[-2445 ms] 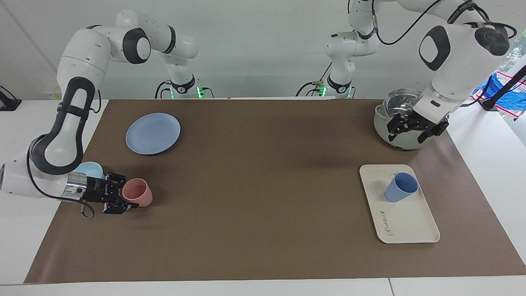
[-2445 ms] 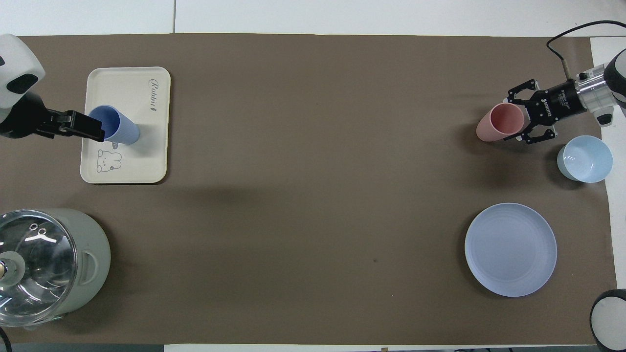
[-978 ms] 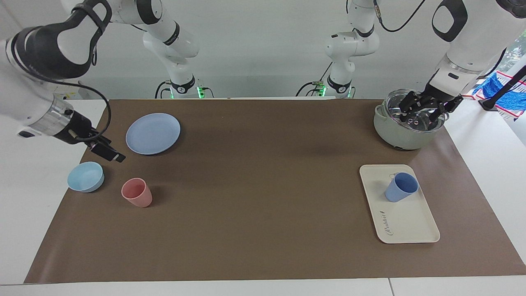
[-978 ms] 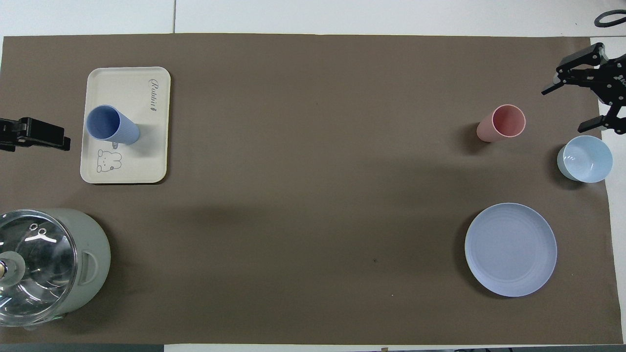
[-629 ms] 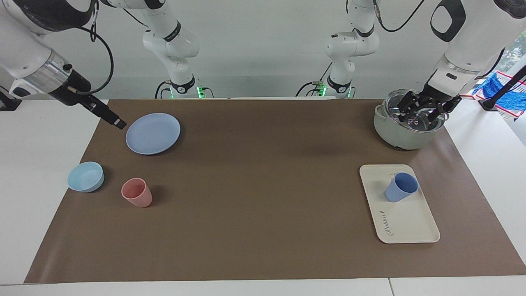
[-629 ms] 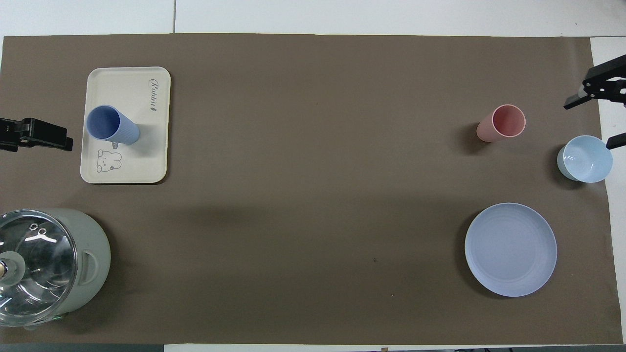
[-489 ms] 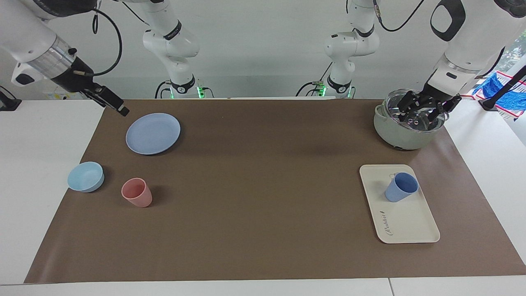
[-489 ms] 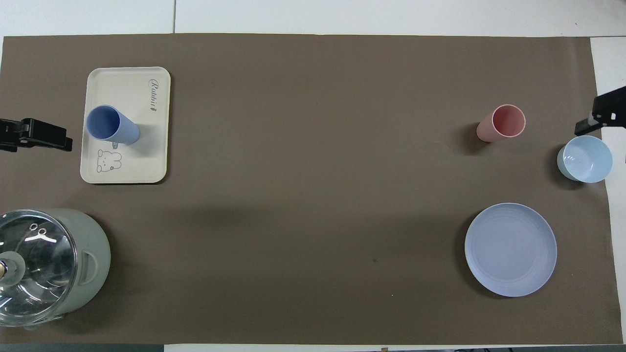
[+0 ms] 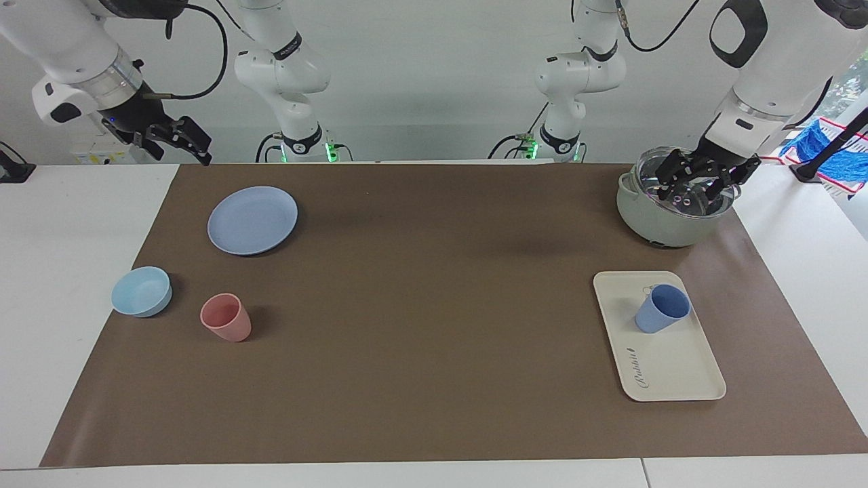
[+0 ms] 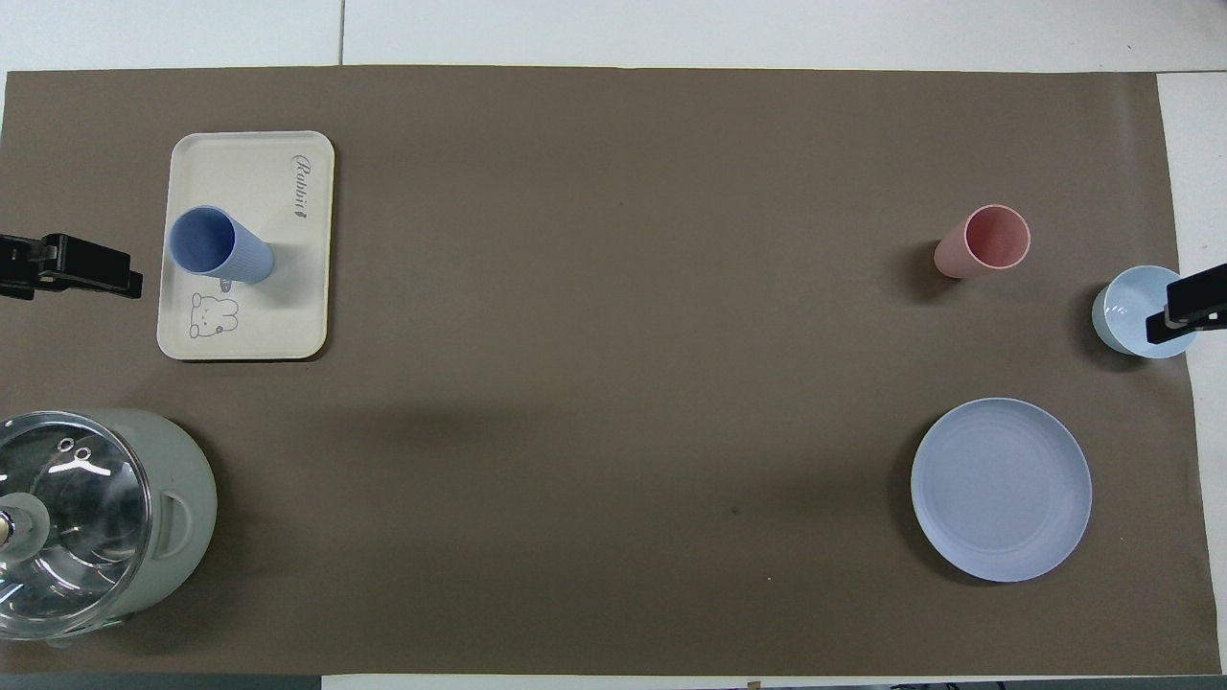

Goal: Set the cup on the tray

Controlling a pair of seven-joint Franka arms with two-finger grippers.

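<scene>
Your worktop [image 9: 27, 271] carries a brown mat [image 9: 434, 305] that covers nearly all of it, and everything sits on that mat.

At the left arm's end, close to the robots, you have a grey-green pot [image 9: 661, 217] with a clear glass lid [image 10: 57, 522]. The left end effector [image 9: 702, 177] hangs near the tray, up in the air, fingers spread wide and holding nothing.

Farther from the robots at the same end lies the tray [image 9: 671, 369], cream-white, long side running away from the robots, with the "Rabbit" script at the end farthest from them. The cup [image 9: 661, 308] stands on the tray, upright on its base with its mouth up, in the half of the tray nearer the robots, just beside the rabbit drawing [image 10: 213, 314].

At the right arm's end you see a round blue plate [image 9: 252, 220] near the robots. Farther out are the light-blue bowl [image 9: 141, 291] by the mat's edge and the pink cup [image 9: 226, 316] beside it, toward the middle; the two stand apart, both upright.

The right end effector [image 9: 180, 139] is raised high near the bowl and the pink cup. Its fingers are parted as well, and it carries nothing. Neither arm touches the cup or the tray.
</scene>
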